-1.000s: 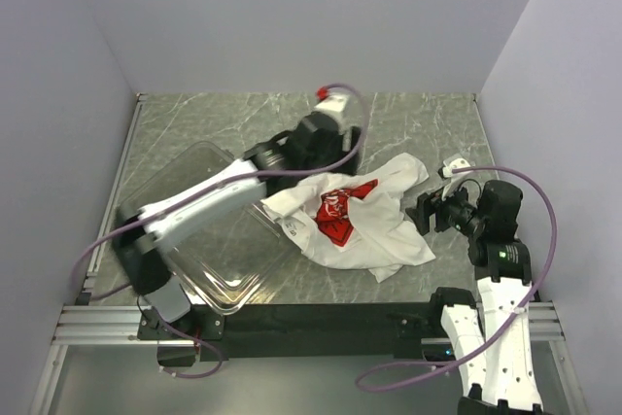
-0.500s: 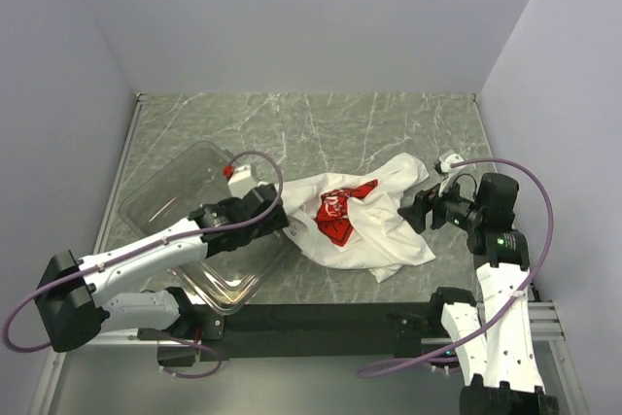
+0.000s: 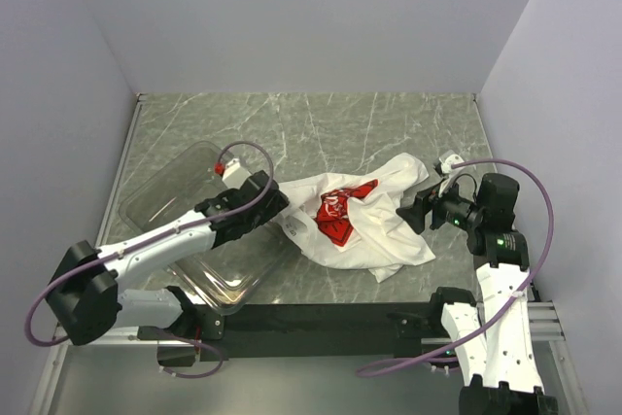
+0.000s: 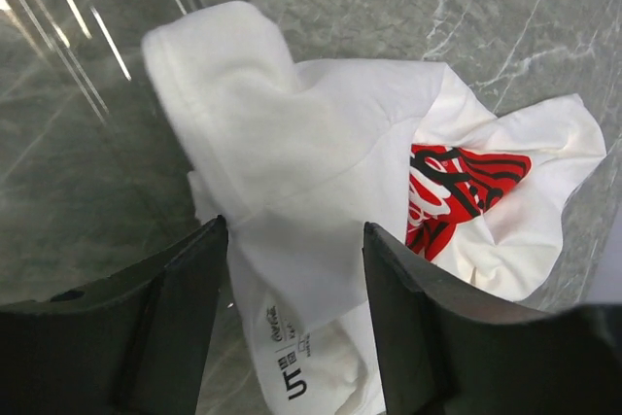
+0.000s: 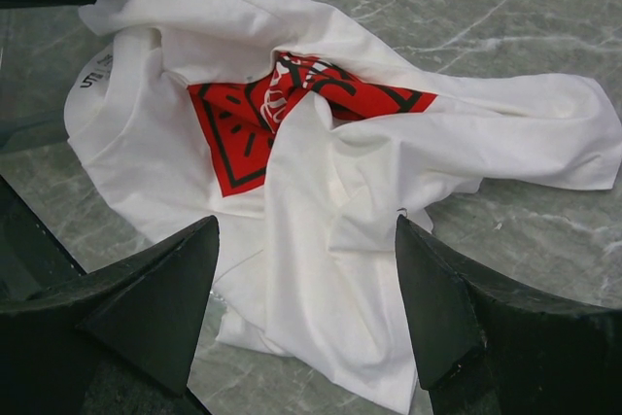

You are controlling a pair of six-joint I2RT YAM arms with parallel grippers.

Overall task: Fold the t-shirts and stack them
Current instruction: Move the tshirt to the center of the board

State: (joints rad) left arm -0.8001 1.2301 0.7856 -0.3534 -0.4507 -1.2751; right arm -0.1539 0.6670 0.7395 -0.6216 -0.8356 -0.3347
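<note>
One crumpled white t-shirt [image 3: 374,230] with a red print lies on the marble table, its left edge draped over the rim of the clear plastic bin [image 3: 160,196]. My left gripper [image 3: 273,207] is at that left edge. In the left wrist view its fingers stand apart on either side of a fold of the t-shirt [image 4: 292,162] with a printed neck label, and the left gripper [image 4: 296,232] is open. My right gripper [image 3: 412,211] hovers at the shirt's right side. It is open, and the t-shirt [image 5: 330,211] lies below the right gripper [image 5: 306,230], apart from the fingers.
The clear bin [image 4: 68,94] takes up the table's near left, with the left arm lying across it. Grey walls close in the table at the back and on both sides. Bare marble [image 3: 321,128] shows behind the shirt.
The left arm has pulled back from behind the shirt to its left edge at the bin rim, and its jaws have narrowed somewhat. The right gripper has shifted slightly toward the shirt.
</note>
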